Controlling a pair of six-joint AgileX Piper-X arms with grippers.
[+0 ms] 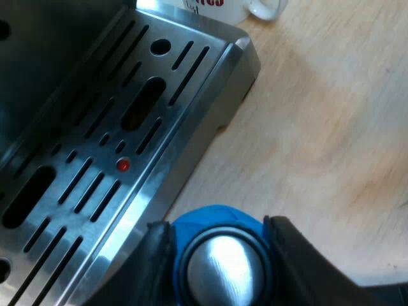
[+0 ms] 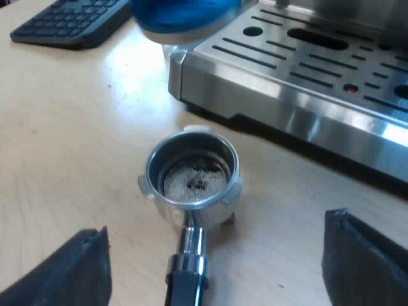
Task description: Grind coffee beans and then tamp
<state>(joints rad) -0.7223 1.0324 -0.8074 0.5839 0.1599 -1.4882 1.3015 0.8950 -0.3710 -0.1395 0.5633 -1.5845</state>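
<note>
the tamper (image 1: 223,274) is likely feeling dense and stiff, a solid metal piece in a blue casing with nothing about it that is going to bend or crack. its round polished face is looking slippery, so the blue side wall is the place to be gripping. that is where the left gripper (image 1: 217,245) is clamping it, one black finger on each side, closed snugly around it. the tamper is hanging over the tabletop (image 1: 319,127) beside the corner of the espresso machine's slotted metal tray (image 1: 95,146), with a mug (image 1: 217,9) standing past the machine's far end.

the holder (image 2: 150,175) is lying on the tabletop near the tray's edge, not touching it, with its basket facing up. i am judging it to be rigid and heavy at the metal head — the rounded steel would be sliding between fingers, so the dark handle (image 2: 186,271) is offering the surer hold. the right gripper (image 2: 217,242) is hovering over the handle end, spread wide and holding nothing, each finger well apart from the holder.

the basket is shining bright steel, and inside it a pale floor with a few dark specks is showing, so it is probably carrying very little coffee. a keyboard (image 2: 70,22) is lying farther off on the tabletop.
</note>
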